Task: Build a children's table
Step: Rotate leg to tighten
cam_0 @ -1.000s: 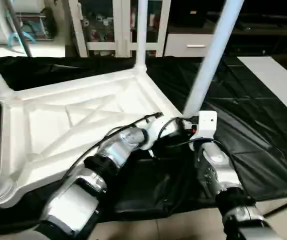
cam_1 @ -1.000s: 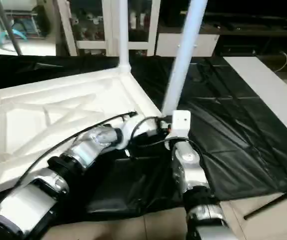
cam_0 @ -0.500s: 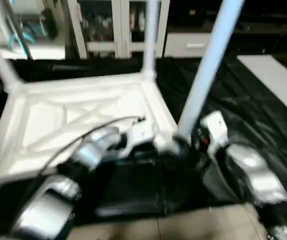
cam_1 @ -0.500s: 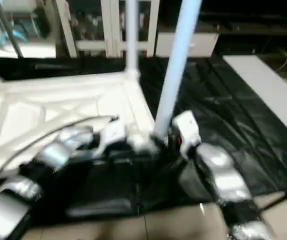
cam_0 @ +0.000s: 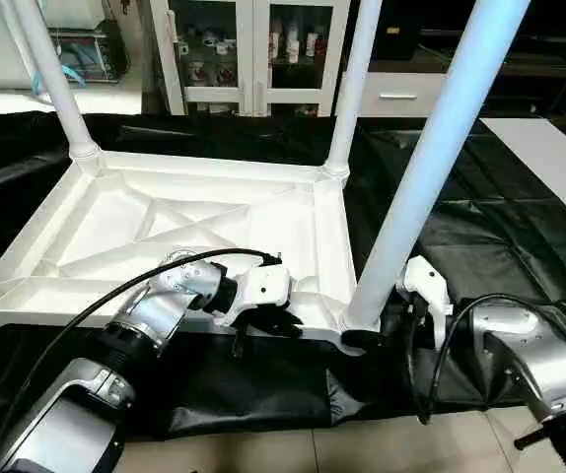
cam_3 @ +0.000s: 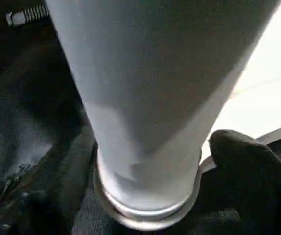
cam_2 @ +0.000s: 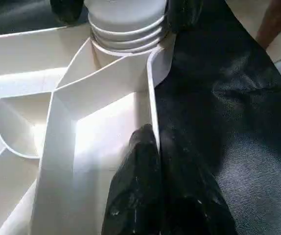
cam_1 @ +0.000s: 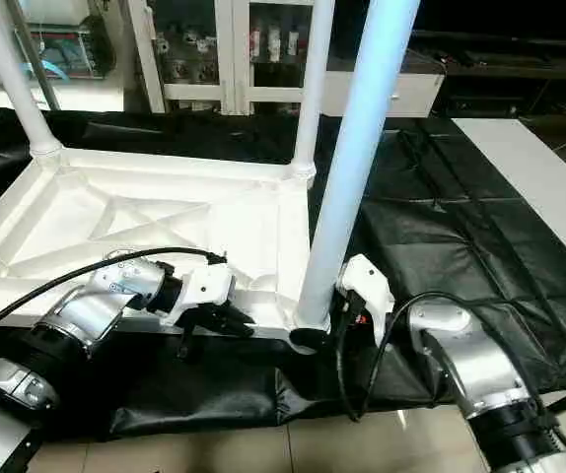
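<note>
The tabletop (cam_0: 194, 232) is lying underside-up on the black-draped work table (cam_0: 480, 227), legs standing in its corner sockets. The left gripper (cam_0: 263, 325) is pinching the near rim, fingers closed. The right gripper (cam_0: 377, 330) is straddling the near-right leg (cam_0: 431, 168) base, fingers spread wide

No text, label, brand, number or sign can be read anywhere in these views.
</note>
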Controlling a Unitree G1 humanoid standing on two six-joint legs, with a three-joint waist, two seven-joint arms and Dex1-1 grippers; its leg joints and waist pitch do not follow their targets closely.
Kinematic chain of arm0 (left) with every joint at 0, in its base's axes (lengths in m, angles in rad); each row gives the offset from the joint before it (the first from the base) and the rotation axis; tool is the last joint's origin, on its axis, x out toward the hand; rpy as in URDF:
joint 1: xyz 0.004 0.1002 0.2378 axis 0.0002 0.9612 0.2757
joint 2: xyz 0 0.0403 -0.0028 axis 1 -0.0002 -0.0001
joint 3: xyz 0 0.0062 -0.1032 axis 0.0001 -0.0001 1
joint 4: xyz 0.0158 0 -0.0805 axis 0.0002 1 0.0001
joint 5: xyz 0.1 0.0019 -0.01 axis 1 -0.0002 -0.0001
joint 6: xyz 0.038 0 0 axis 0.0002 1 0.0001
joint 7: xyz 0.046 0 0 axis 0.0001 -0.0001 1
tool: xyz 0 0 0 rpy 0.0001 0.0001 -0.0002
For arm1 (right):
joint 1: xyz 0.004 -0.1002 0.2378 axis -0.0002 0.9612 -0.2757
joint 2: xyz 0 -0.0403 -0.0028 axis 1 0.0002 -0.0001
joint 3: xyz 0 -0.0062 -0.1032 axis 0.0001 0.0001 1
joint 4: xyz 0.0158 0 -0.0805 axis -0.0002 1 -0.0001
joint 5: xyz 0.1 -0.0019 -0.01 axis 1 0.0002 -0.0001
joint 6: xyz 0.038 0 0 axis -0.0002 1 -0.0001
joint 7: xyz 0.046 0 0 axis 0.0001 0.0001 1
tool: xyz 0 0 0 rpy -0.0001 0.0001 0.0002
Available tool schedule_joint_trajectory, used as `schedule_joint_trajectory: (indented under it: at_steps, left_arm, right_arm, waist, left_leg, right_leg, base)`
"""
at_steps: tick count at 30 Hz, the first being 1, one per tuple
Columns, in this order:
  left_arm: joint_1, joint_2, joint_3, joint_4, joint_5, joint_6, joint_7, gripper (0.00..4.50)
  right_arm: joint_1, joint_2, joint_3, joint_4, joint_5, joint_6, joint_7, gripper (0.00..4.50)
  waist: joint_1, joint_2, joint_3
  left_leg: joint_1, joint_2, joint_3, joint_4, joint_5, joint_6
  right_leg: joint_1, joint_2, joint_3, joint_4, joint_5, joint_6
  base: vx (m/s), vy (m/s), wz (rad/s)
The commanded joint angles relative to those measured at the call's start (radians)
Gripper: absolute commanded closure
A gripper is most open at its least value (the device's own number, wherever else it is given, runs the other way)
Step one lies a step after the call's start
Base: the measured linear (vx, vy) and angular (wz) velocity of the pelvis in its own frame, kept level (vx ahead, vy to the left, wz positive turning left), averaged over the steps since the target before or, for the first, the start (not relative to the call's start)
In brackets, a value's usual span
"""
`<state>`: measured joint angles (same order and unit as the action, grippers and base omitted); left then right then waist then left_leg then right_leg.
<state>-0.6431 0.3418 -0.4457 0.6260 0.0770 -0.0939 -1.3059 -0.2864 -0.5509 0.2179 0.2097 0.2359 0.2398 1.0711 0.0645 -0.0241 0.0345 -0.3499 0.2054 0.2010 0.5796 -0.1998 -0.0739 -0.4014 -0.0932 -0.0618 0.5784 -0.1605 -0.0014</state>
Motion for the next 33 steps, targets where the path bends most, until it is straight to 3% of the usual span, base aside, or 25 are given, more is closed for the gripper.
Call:
schedule_joint_trajectory:
  at_steps: [1, 11, 16, 19, 22, 23, 27, 29, 30, 31, 32, 33]
  left_arm:
    - [0.024, -0.007, -0.088, 0.018, 0.061, 0.009, -0.05, 4.5]
    - [0.035, 0.003, -0.091, 0.011, 0.065, 0.019, -0.059, 4.5]
    - [0.039, 0.007, -0.093, 0.004, 0.064, 0.028, -0.066, 4.5]
    - [0.036, -0.004, -0.084, 0.012, 0.073, 0.038, -0.025, 4.5]
    - [0.014, -0.064, -0.037, 0.062, 0.074, 0.084, 0.12, 4.5]
    - [0.006, -0.083, -0.025, 0.08, 0.075, 0.091, 0.163, 4.5]
    - [-0.034, -0.154, 0.022, 0.161, 0.078, 0.145, 0.333, 4.5]
    - [-0.068, -0.202, 0.061, 0.23, 0.079, 0.181, 0.479, 4.5]
    - [-0.091, -0.231, 0.091, 0.273, 0.083, 0.2, 0.585, 4.5]
    - [-0.091, -0.231, 0.091, 0.273, 0.083, 0.2, 0.585, 4.5]
    - [-0.119, -0.258, 0.117, 0.318, 0.098, 0.201, 0.701, 4.5]
    - [-0.145, -0.282, 0.142, 0.353, 0.108, 0.184, 0.811, 4.5]
  right_arm:
    - [-0.016, 0.0, 0.012, 0.004, -0.014, 0.004, 0.015, 0.84]
    - [-0.026, 0.0, 0.003, 0.022, -0.001, 0.0, 0.046, 1.67]
    - [-0.017, 0.003, -0.001, 0.024, 0.002, 0.006, 0.051, 1.79]
    - [-0.029, 0.043, -0.027, 0.074, -0.027, 0.011, -0.059, 1.81]
    - [-0.061, 0.134, -0.084, 0.158, -0.052, 0.023, -0.268, 1.81]
    - [-0.07, 0.164, -0.102, 0.18, -0.054, 0.028, -0.329, 1.81]
    - [-0.103, 0.266, -0.153, 0.252, -0.075, 0.019, -0.554, 1.82]
    - [-0.118, 0.323, -0.167, 0.287, -0.117, -0.006, -0.703, 1.82]
    - [-0.128, 0.367, -0.188, 0.312, -0.126, -0.024, -0.796, 1.82]
    - [-0.128, 0.367, -0.188, 0.312, -0.126, -0.024, -0.796, 1.82]
    - [-0.144, 0.417, -0.21, 0.344, -0.134, -0.048, -0.894, 1.82]
    - [-0.162, 0.467, -0.232, 0.38, -0.131, -0.074, -0.979, 1.83]
  waist:
    - [-0.001, -0.009, -0.047]
    - [0.0, -0.01, -0.049]
    - [0.001, -0.009, -0.051]
    - [-0.003, -0.006, -0.049]
    - [-0.014, -0.006, -0.041]
    - [-0.022, -0.006, -0.041]
    - [-0.044, -0.009, -0.04]
    - [-0.05, -0.006, -0.04]
    - [-0.051, -0.01, -0.041]
    - [-0.055, -0.01, -0.041]
    - [-0.054, -0.01, -0.042]
    - [-0.056, -0.007, -0.042]
  left_leg:
    - [0.006, 0.033, -0.011, -0.072, -0.234, 0.042]
    - [0.007, 0.034, -0.012, -0.071, -0.224, 0.044]
    - [0.007, 0.034, -0.012, -0.069, -0.209, 0.048]
    - [0.005, 0.032, -0.011, -0.07, -0.214, 0.042]
    - [0.009, 0.03, -0.014, -0.078, -0.302, 0.011]
    - [0.013, 0.027, -0.022, -0.078, -0.357, -0.019]
    - [0.007, 0.023, -0.035, -0.08, -0.417, -0.032]
    - [0.011, 0.019, -0.037, -0.077, -0.436, -0.033]
    - [0.013, 0.018, -0.038, -0.077, -0.441, -0.032]
    - [0.014, 0.016, -0.037, -0.075, -0.439, -0.026]
    - [0.014, 0.016, -0.038, -0.075, -0.432, -0.022]
    - [0.018, 0.015, -0.033, -0.075, -0.427, -0.011]
  right_leg:
    - [0.037, -0.052, 0.04, -0.059, -0.249, -0.213]
    - [0.039, -0.052, 0.038, -0.056, -0.244, -0.215]
    - [0.04, -0.051, 0.038, -0.054, -0.223, -0.223]
    - [0.039, -0.05, 0.038, -0.055, -0.226, -0.225]
    - [0.031, -0.049, 0.035, -0.07, -0.358, -0.193]
    - [0.028, -0.053, 0.031, -0.082, -0.474, -0.155]
    - [0.027, -0.052, 0.02, -0.095, -0.563, -0.1]
    - [0.017, -0.05, 0.017, -0.102, -0.591, -0.083]
    - [0.018, -0.051, 0.015, -0.105, -0.598, -0.08]
    - [0.016, -0.051, 0.015, -0.108, -0.597, -0.078]
    - [0.017, -0.051, 0.014, -0.109, -0.592, -0.08]
    - [0.009, -0.049, 0.016, -0.112, -0.571, -0.087]
  base:
    - [0.0, 0.0, 0.0]
    - [0.0, 0.0, 0.0]
    - [0.0, 0.0, 0.0]
    - [0.0, 0.0, 0.0]
    - [0.0, 0.0, 0.0]
    - [-0.051, 0.005, -0.03]
    - [-0.055, 0.015, -0.07]
    - [0.0, 0.0, 0.0]
    - [0.0, 0.0, 0.0]
    - [0.0, 0.0, 0.0]
    - [0.0, 0.0, 0.0]
    - [0.0, 0.0, 0.0]
